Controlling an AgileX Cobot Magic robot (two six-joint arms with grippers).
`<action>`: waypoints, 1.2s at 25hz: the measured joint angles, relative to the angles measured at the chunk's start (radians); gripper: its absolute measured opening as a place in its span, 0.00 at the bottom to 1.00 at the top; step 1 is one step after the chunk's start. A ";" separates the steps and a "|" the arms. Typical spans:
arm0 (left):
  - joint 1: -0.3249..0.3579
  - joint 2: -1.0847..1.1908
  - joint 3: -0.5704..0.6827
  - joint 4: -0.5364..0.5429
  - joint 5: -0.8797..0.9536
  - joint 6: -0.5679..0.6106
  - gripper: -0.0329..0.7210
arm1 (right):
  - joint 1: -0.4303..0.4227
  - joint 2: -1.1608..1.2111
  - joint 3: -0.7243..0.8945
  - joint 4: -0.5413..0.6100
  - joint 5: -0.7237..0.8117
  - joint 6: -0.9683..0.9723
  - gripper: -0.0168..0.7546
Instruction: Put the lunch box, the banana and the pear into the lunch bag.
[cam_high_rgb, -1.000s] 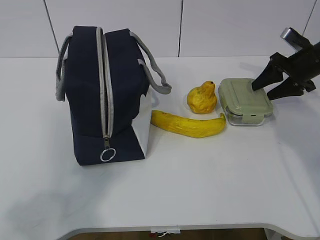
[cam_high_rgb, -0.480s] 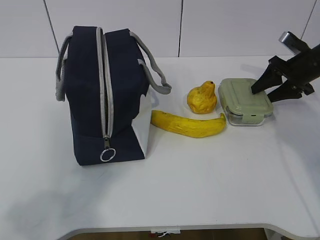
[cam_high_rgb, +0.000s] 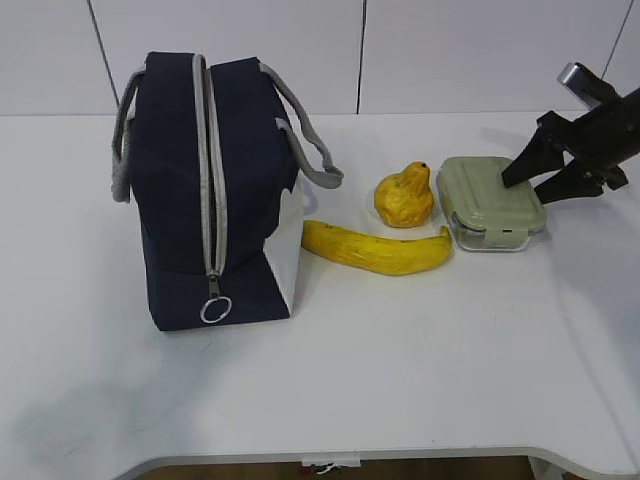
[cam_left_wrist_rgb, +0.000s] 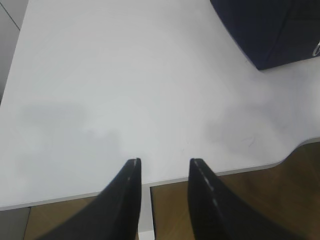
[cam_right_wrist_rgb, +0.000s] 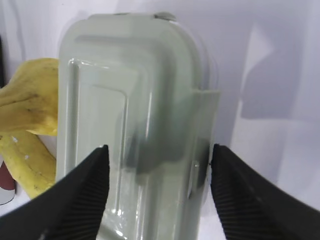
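Straddling the box's right edge, the right gripper (cam_right_wrist_rgb: 157, 172) is hovering over its lid with jaws spread wide, one finger above the lid, the other just off that edge and nothing held. Beyond the left jaw the banana (cam_high_rgb: 375, 250) and pear (cam_high_rgb: 404, 197) are lying just beside the box; farther off, the bag (cam_high_rgb: 205, 190) is standing zipped. The left gripper (cam_left_wrist_rgb: 162, 172) is idling with narrow, empty jaws. Grasping the box looks like the step in hand; next the jaws need lowering and closing, and the bag needs unzipping.
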 joint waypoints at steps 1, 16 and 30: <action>0.000 0.000 0.000 0.000 0.000 0.000 0.37 | 0.000 0.000 0.000 -0.001 0.000 0.000 0.68; 0.000 0.000 0.000 0.000 0.000 0.000 0.37 | 0.000 0.000 0.000 0.000 0.000 0.006 0.80; 0.000 0.000 0.000 0.000 0.000 0.000 0.37 | 0.000 0.005 0.000 0.000 -0.002 0.008 0.78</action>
